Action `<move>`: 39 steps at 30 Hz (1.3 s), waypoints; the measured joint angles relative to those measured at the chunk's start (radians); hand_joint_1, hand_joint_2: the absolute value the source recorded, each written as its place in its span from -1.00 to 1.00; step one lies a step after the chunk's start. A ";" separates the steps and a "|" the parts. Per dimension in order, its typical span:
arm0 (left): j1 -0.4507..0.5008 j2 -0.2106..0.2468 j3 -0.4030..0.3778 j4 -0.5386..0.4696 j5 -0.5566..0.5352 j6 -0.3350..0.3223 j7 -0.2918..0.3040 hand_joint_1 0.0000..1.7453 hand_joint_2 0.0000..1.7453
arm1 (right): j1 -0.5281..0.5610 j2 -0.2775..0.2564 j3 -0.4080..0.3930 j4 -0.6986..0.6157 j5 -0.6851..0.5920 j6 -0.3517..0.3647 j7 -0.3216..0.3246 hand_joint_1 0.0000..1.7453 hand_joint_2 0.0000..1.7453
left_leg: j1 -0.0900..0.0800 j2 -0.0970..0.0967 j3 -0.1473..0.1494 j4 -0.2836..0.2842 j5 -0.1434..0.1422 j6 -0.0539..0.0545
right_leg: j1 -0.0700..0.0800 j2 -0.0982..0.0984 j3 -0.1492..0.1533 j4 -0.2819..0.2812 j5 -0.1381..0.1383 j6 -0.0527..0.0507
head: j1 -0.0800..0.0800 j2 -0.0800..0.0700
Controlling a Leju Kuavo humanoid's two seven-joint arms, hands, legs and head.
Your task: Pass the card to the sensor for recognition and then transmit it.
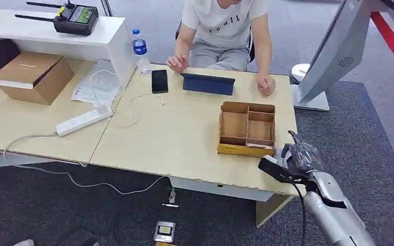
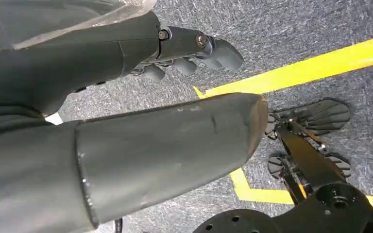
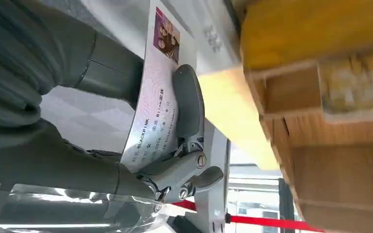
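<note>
Grey carpet surrounds a pale wooden bench [image 1: 184, 138] where a person [image 1: 225, 31] sits at the far side. At its near right corner the right hand [image 1: 297, 156] pinches the card [image 3: 153, 102] beside the wooden tray [image 1: 247, 128]. Picking up looks done; sensor reading and handover remain. The left hand [image 2: 126, 111] hangs over the floor, holding nothing, fingers [image 2: 194, 53] apart.

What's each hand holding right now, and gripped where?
Right hand pinches a white printed card with a small photo, a finger pressed across its printed face, beside the wooden compartment box. Left hand holds nothing.
</note>
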 joint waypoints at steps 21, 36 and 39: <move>0.000 0.003 0.000 0.000 -0.011 -0.017 -0.019 -1.00 -1.00 | -0.372 -0.014 0.036 -0.231 0.121 0.174 -0.011 1.00 1.00 | 0.000 0.001 -0.001 0.000 0.001 -0.001 | 0.001 0.001 -0.001 0.001 0.001 -0.002 | 0.000 0.000; -0.002 -0.008 -0.001 0.000 -0.039 -0.014 -0.045 -1.00 -1.00 | -0.466 0.156 0.106 -0.050 0.123 0.092 -0.002 1.00 1.00 | 0.001 0.001 -0.001 0.000 0.001 -0.001 | 0.001 0.001 -0.002 0.001 0.001 -0.002 | 0.000 0.000; -0.001 -0.009 -0.004 0.000 -0.045 -0.014 -0.048 -1.00 -1.00 | -0.492 0.182 0.111 0.012 0.135 0.090 0.012 1.00 1.00 | 0.001 0.001 -0.001 0.000 0.001 -0.001 | 0.001 0.001 -0.002 0.001 0.001 -0.002 | 0.000 0.000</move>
